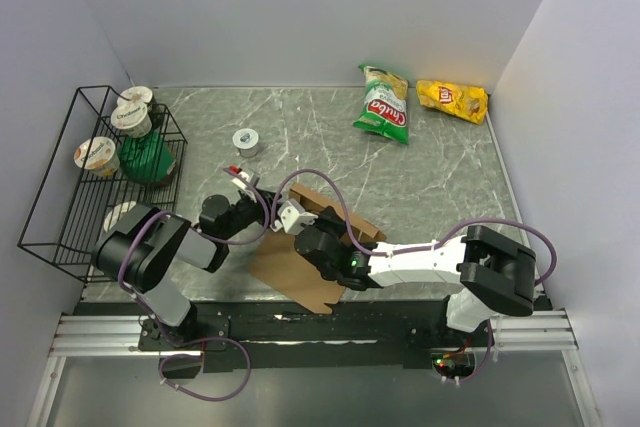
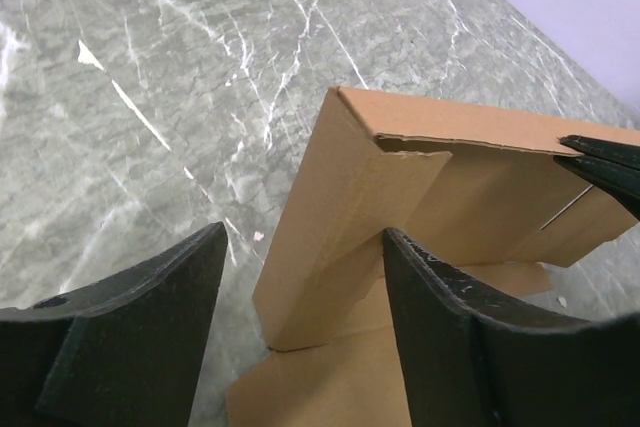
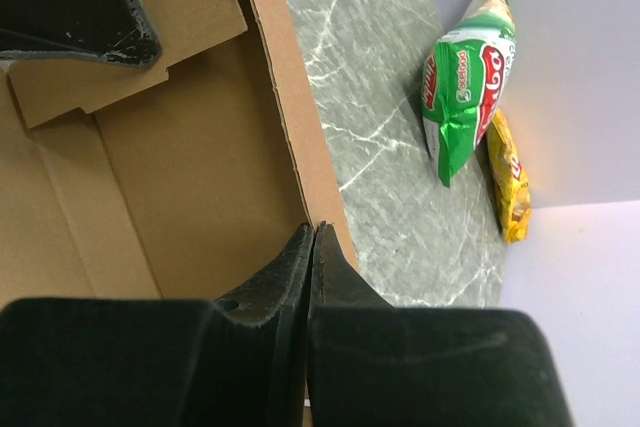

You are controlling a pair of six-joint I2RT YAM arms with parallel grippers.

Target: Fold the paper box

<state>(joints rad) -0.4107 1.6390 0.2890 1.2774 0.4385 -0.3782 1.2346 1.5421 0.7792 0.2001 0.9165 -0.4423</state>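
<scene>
The paper box (image 1: 300,277) is plain brown cardboard lying half folded at the near middle of the table, between the two arms. My left gripper (image 2: 305,237) is open and straddles a raised side wall of the box (image 2: 350,197); its left finger stands clear of the card, and the right finger (image 2: 450,317) sits close against the inner side. My right gripper (image 3: 312,232) is shut, its tips against the top rim of the adjoining wall (image 3: 290,97), over the box's inside (image 3: 190,167). Its dark tip also shows in the left wrist view (image 2: 605,165).
A black wire basket (image 1: 60,217) with cups stands at the left. A small tape roll (image 1: 246,141) lies beyond the arms. A green snack bag (image 1: 383,107) and a yellow one (image 1: 452,99) lie at the back right, near the walls.
</scene>
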